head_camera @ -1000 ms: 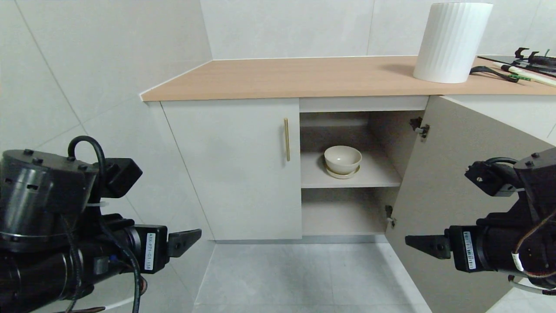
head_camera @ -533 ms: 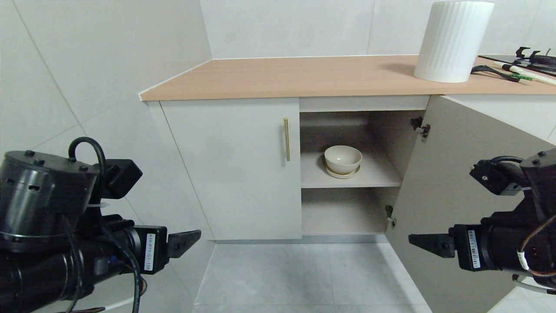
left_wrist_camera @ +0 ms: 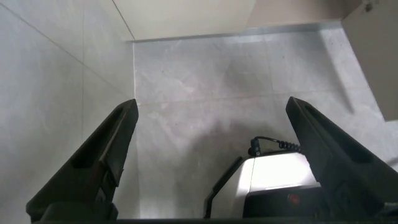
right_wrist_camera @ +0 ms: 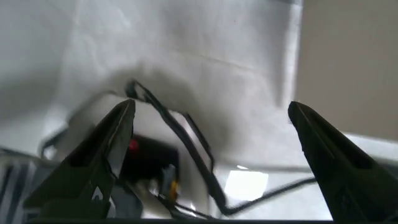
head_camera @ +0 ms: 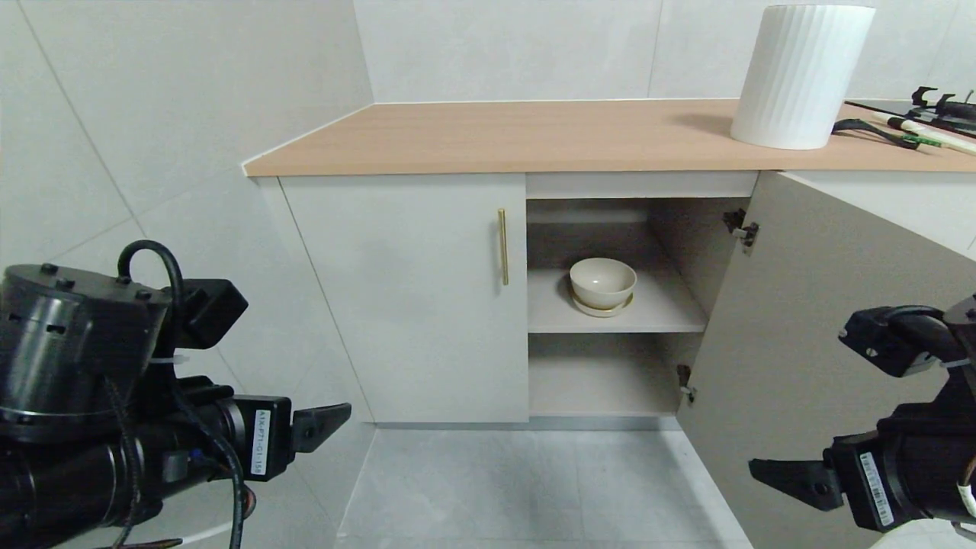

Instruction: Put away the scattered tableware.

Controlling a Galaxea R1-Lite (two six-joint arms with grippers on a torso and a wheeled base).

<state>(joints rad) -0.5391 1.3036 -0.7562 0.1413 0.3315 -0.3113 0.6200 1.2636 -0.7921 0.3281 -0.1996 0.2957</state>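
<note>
both end effectors [left_wrist_camera: 211, 102] [right_wrist_camera: 211, 104] wide-spread, empty

Little legible here. The left sticker [head_camera: 259, 442] on my left gripper [head_camera: 335, 418] has a line of small print, roughly "A1X-P71-G1-158". The right sticker [head_camera: 871, 479] on my right gripper [head_camera: 770, 474]: unreadable.
</note>
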